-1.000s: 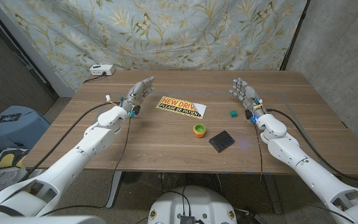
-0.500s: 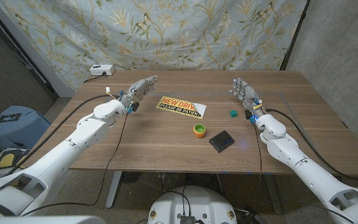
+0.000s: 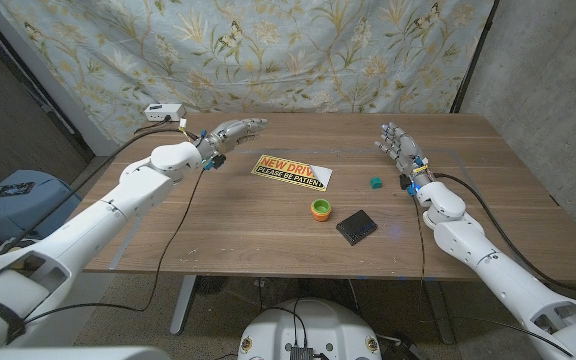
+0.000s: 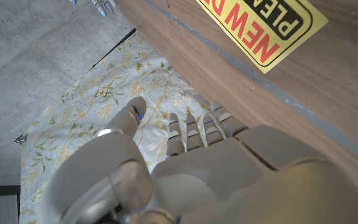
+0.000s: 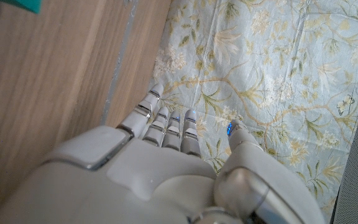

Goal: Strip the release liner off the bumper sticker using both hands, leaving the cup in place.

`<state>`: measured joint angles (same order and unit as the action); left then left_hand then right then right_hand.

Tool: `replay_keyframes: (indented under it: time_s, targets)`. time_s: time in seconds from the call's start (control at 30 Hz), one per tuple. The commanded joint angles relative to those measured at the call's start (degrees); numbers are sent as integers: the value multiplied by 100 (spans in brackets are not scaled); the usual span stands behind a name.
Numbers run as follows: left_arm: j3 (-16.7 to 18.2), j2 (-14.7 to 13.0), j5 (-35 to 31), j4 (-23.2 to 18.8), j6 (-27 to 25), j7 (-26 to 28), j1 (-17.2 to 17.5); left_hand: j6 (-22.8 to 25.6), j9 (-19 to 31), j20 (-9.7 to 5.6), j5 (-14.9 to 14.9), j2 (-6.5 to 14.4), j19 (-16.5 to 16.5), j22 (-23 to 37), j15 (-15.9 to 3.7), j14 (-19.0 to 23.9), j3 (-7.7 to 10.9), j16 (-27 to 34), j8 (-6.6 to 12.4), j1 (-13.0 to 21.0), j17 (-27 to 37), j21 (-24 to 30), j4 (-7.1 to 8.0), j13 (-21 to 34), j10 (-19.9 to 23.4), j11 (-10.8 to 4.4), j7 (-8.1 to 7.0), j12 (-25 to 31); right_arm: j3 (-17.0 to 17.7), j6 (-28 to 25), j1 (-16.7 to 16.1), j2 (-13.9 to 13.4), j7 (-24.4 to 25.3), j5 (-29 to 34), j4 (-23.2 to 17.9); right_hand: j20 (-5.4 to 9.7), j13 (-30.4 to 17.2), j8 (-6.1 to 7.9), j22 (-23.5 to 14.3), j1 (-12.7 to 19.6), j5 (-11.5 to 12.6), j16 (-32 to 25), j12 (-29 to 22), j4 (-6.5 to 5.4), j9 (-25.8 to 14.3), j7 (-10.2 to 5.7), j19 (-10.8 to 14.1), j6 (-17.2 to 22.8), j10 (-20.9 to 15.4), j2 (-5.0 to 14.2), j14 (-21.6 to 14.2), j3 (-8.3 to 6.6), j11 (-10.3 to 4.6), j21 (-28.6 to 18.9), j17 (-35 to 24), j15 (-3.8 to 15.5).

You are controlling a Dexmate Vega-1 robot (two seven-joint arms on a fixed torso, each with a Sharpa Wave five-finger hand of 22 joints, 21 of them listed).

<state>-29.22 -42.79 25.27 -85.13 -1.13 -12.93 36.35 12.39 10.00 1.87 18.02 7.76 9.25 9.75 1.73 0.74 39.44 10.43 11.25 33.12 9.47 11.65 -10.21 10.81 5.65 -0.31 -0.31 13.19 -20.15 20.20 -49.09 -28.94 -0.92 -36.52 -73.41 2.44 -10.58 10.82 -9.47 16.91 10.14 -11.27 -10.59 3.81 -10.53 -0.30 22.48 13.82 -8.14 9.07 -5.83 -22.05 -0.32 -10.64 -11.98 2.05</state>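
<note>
My left fingers [image 3: 251,125] are released and stretched out, holding nothing, above the far left part of the surface [image 3: 248,230], aimed toward the bumper sticker [image 3: 291,172] so I can come at its left end. My left hand [image 3: 230,133] hangs just beyond that end, not touching it. My right fingers [image 3: 392,138] are also released, spread and level, empty; my right hand [image 3: 401,152] waits on the far right, well apart from the sticker, ready to take the other side. The sticker lies flat at mid-surface, its right-hand corner already peeled up (as far as I can judge). The orange cup [image 3: 320,209] stands just nearer than it, and I judge both approaches avoid it.
</note>
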Motion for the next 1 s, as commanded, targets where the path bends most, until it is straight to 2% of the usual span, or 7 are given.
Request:
replay_keyframes:
  time_s: [0.03, 0.17, 0.3, 0.57, 0.63, 0.87, 1.0]
  targets:
    - [-368, -73, -483, 302, 74, -720, -643, 16, 14, -33, 59, -67, 60, 22, 27, -31, -21, 0, -12, 124, 22, 29, -41, 20, -27, -18, -10, -23, 43, 32, 14, 5, 39, -22, 29, 67, -19, 24, -31, 58, 14, -54, -25, 19, -17, 30, -17, 53, -4, 4, 19, -2, 13, -32, -12, 18]
    - [-461, -128, -576, 340, 20, -1034, -824, -75, 14, -37, 101, -151, -35, 21, 59, -167, -42, -49, -58, 225, 25, -24, -44, 25, -173, 13, -3, -92, 43, 28, 6, 25, 75, -22, 15, 67, -19, 23, -31, 59, 14, -55, -22, 22, -18, 32, -30, 53, 11, 7, 30, 1, 52, -28, -12, 8]
    - [-624, -211, -727, 385, -59, -1494, -1078, -457, 12, -67, 179, -245, -204, 17, 116, -477, -60, -74, -143, 458, 30, -84, -30, 34, -451, 33, 21, -181, 43, 49, 1, 45, 94, -19, 3, 63, -20, 23, -31, 57, 13, -59, -22, 23, -18, 37, -33, 53, 17, 9, 31, 3, 58, -28, -13, 3]
    - [-897, -291, -1079, 435, -134, -2174, -1498, -872, 11, -83, 308, -292, -436, 16, 181, -804, -61, -74, -144, 772, 33, -117, -18, 43, -766, 61, 26, -222, 71, 105, -50, 62, 174, -6, -54, 68, -21, 19, -32, 55, 11, -62, -20, 29, -18, 22, -59, 49, 47, 9, 53, 11, 74, -24, -13, 17]
    - [-1016, -262, -1204, 552, -56, -2457, -1688, -1127, 11, -61, 349, -326, -571, 17, 210, -951, -79, -73, -157, 886, 35, -130, -11, 47, -948, 99, -9, -239, 86, 104, -97, 57, 224, -8, -100, 61, -21, 18, -32, 54, 10, -64, -21, 32, -18, 27, -59, 47, 53, 7, 53, 13, 72, -26, -12, 11]
    - [-1228, -254, -1586, 560, -62, -2817, -1971, -1210, 11, -63, 371, -345, -680, 16, 230, -1055, -84, -74, -136, 977, 38, -140, -18, 49, -1067, 89, -9, -245, 121, 121, -190, 43, 299, -12, -168, 46, -23, 20, -33, 56, 10, -71, -29, 39, -19, 44, -56, 51, 54, 11, 59, 17, 95, -33, -11, -5]
    - [-1325, -295, -1863, 453, -104, -2915, -2092, -1229, 13, -57, 376, -367, -690, 13, 240, -1069, -82, -60, -115, 1047, 41, -128, -34, 51, -1103, 79, -96, -234, 150, 122, -230, 32, 349, -18, -205, 56, -23, 18, -33, 56, 10, -72, -28, 41, -19, 30, -71, 47, 65, 14, 70, 19, 71, -29, -11, 10]
